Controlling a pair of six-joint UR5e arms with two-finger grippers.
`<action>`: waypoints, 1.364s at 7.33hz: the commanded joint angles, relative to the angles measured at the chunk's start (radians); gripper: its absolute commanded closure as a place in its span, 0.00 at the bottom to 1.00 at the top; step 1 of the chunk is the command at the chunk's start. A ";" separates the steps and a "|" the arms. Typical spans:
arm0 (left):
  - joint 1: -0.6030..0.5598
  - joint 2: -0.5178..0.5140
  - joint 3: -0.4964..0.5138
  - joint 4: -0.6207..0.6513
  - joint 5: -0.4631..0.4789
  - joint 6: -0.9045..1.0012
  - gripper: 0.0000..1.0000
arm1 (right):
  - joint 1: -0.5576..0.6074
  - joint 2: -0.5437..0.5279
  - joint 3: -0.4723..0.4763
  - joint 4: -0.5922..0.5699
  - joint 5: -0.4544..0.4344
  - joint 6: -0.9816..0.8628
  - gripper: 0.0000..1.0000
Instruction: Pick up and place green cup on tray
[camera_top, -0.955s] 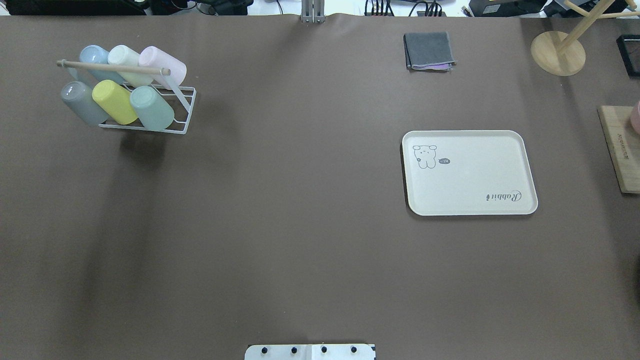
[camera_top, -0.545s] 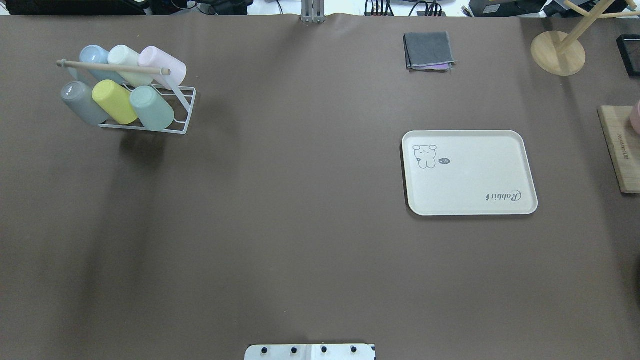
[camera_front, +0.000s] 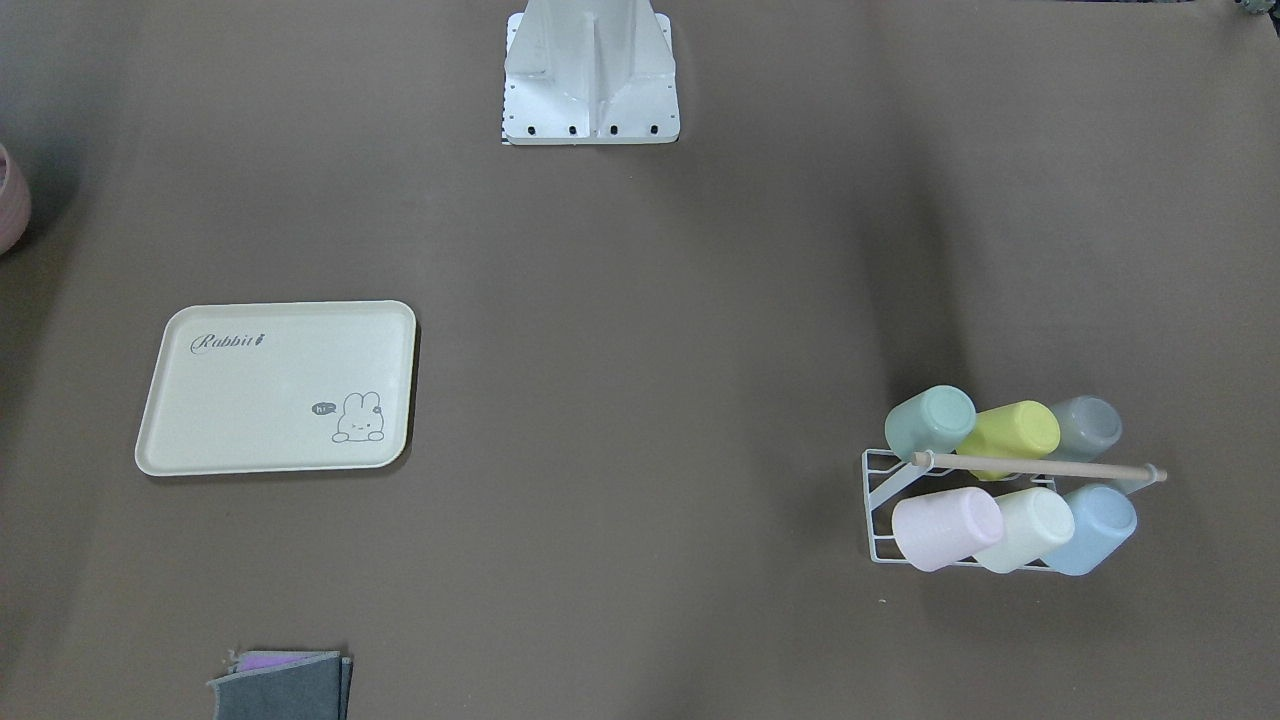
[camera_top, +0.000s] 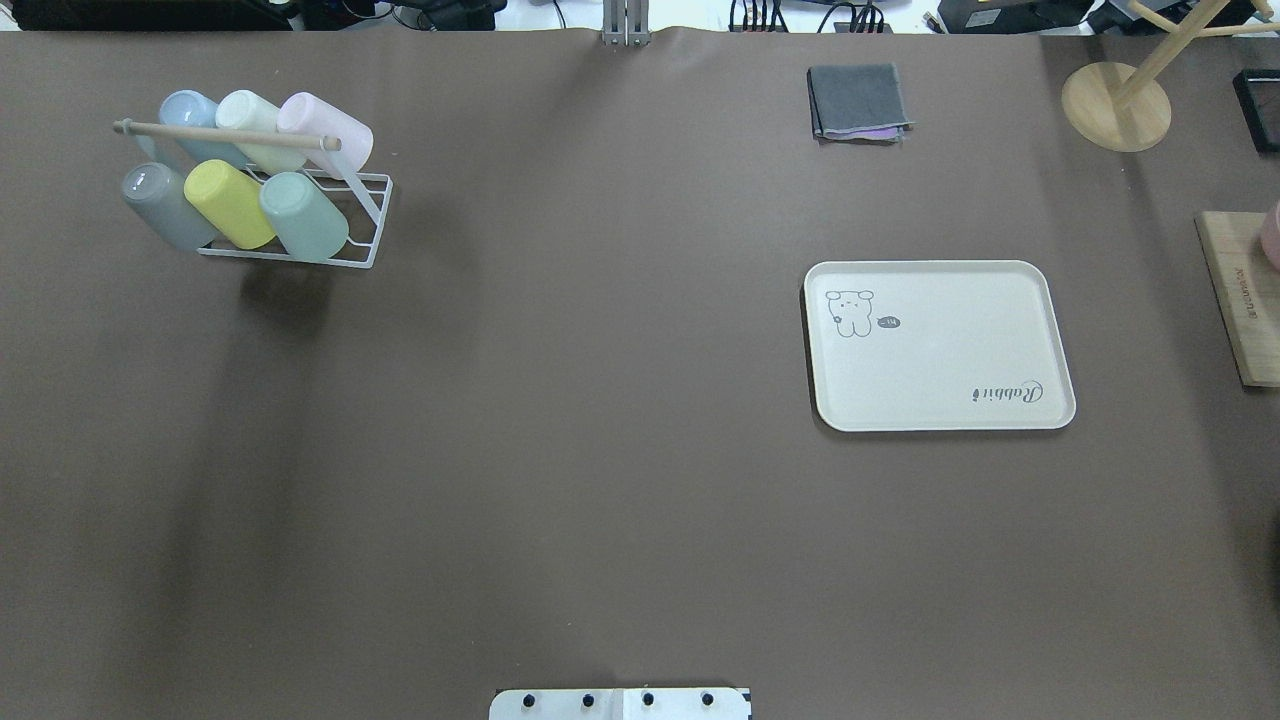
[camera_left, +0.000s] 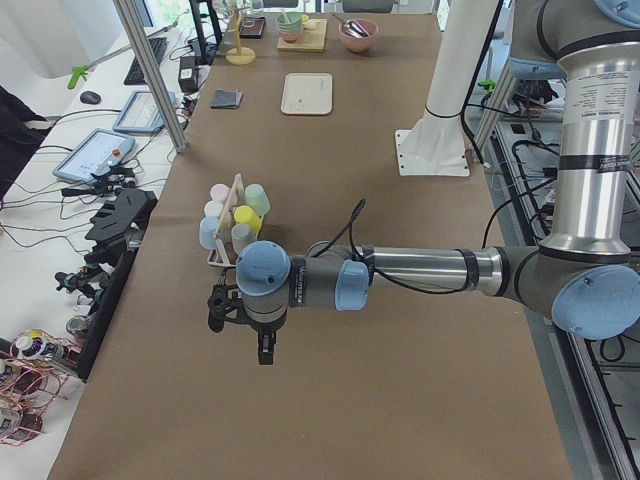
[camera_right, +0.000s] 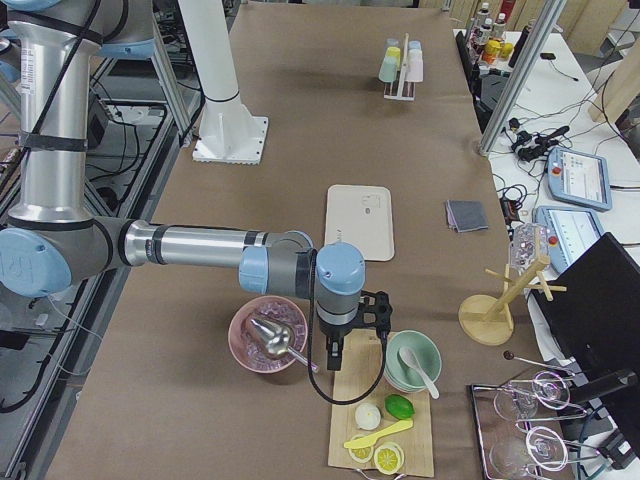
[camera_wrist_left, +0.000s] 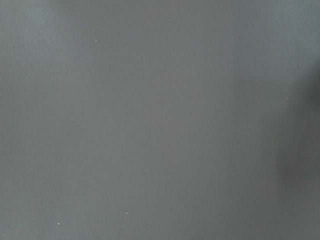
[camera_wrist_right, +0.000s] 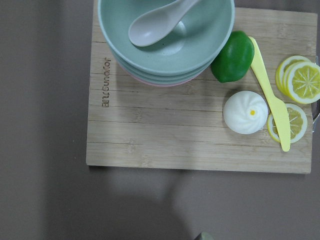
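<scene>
Plainly, the matte mint green cup (camera_top: 303, 215) lies tilted, mouth hidden, on a white wire rack (camera_top: 358, 190) near the surface's far left corner, one of six smooth tapered tumblers. One flat cream tray (camera_top: 950, 340) sits toward the right edge. The left jaws and right jaws show only from the side, so their opening cannot be told.

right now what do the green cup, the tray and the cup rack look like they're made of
Green cup: likely plastic, matte, an even colour with no glare. Tray: probably plastic or melamine, smooth cream with printed art. Cup rack: thin white-coated wire, seemingly metal, with a pale wooden bar.
</scene>
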 joint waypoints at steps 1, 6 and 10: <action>0.000 0.001 -0.002 0.001 0.000 -0.001 0.02 | -0.001 0.008 0.003 0.002 0.001 -0.003 0.00; 0.000 0.000 0.000 0.004 0.000 -0.001 0.02 | -0.011 0.011 -0.018 0.054 0.004 0.011 0.00; 0.000 -0.005 -0.011 0.010 0.002 -0.004 0.02 | -0.011 0.013 -0.016 0.082 0.019 0.003 0.00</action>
